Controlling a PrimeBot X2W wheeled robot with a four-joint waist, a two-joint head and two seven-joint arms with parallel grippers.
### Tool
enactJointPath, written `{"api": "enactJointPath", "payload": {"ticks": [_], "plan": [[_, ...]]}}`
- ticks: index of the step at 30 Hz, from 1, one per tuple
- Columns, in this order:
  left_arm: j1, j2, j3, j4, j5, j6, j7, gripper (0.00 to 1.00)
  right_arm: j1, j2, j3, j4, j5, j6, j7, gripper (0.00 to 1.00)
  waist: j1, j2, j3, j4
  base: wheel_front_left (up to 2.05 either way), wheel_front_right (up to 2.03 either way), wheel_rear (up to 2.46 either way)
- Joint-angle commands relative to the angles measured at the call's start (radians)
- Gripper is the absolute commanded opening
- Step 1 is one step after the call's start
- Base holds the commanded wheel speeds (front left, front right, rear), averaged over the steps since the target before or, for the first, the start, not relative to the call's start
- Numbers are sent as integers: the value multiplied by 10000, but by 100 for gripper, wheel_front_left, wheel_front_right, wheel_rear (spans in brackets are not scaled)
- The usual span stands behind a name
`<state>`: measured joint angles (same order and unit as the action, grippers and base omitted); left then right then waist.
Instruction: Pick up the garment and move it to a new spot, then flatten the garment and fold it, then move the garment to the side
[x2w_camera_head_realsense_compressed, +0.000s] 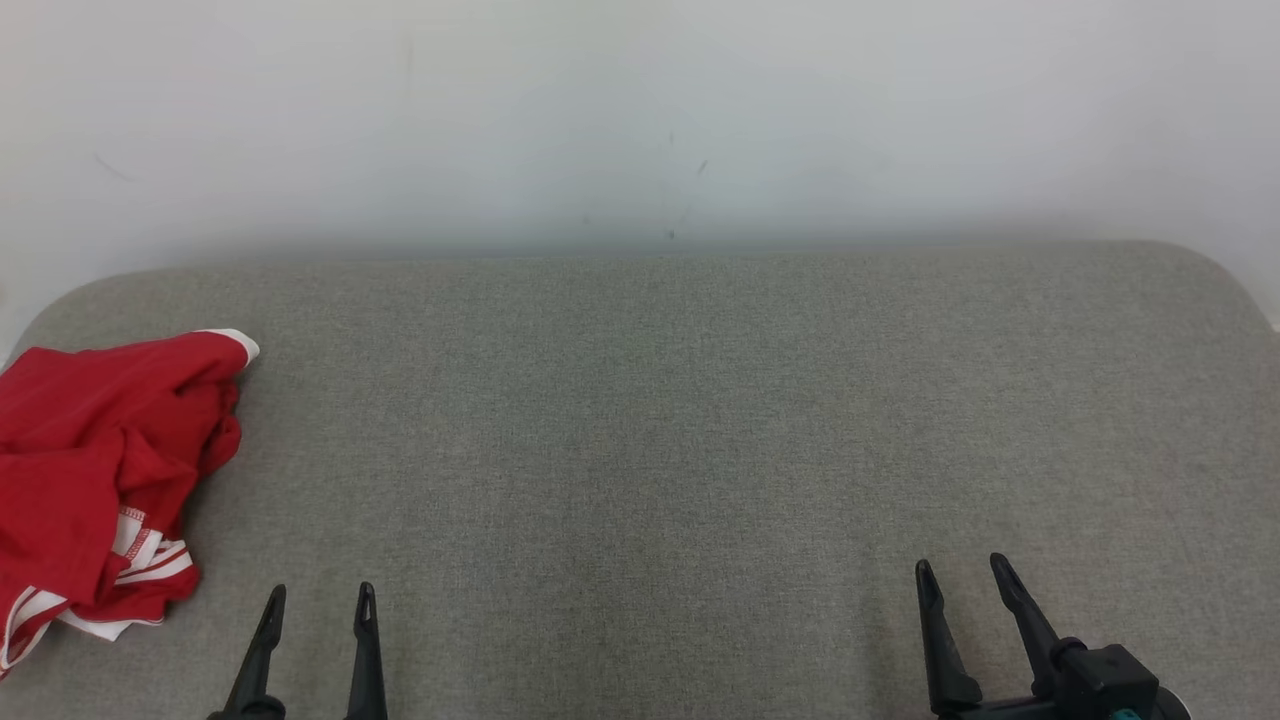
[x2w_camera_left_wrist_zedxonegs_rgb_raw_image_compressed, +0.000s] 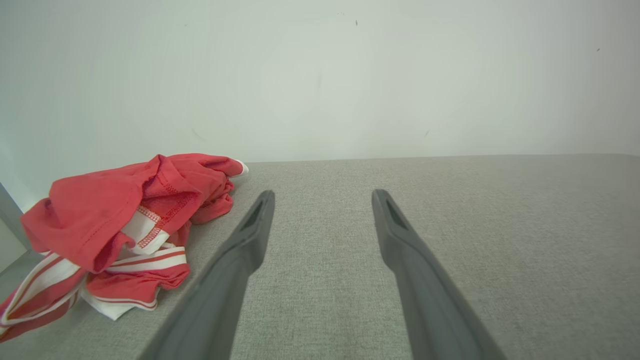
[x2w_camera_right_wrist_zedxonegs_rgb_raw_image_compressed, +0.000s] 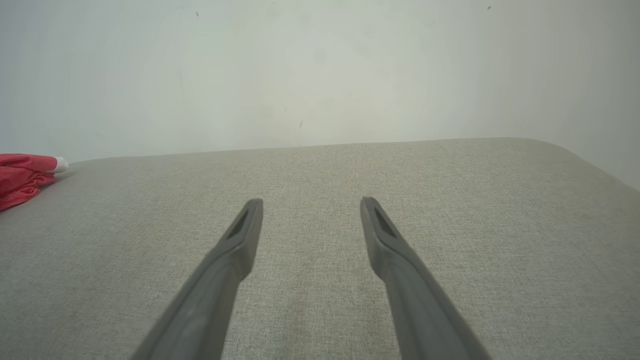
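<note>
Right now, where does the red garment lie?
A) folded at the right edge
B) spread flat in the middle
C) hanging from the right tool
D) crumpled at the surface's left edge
D: the red garment lies bunched at the left edge of the grey surface, apart from the open left tool.

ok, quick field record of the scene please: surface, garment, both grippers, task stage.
surface: grey woven fabric, rounded far corners, pale wall behind
garment: red with white trim, crumpled heap at the surface's left edge
left gripper: open, empty, just right of the garment, not touching it
right gripper: open, empty, over bare surface
task stage: garment not yet picked up
</note>
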<state>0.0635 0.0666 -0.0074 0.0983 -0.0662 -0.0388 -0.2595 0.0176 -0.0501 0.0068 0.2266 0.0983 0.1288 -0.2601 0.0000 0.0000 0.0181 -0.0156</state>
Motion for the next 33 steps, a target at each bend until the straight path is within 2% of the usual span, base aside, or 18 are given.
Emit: {"api": "enactJointPath", "payload": {"ticks": [1,16,27,33], "plan": [[154,-43,49,20,121,-42,-79,100,58,0,-18,1,-161,36,-75,100,0,0,7,-4,0,0,0],[108,-162,550,205,-510,-641,-58,100,50,0,-44,90,628,36,-55,100,0,0,3,-6,0,0,0],[102,-165,534,241,-756,-669,-58,100,84,0,9,118,696,35,-54,100,0,0,-23,27,0,0,0],[31,-165,576,317,-823,-622,-58,100,152,0,25,150,775,35,-54,100,0,0,-53,271,0,0,0]]}}
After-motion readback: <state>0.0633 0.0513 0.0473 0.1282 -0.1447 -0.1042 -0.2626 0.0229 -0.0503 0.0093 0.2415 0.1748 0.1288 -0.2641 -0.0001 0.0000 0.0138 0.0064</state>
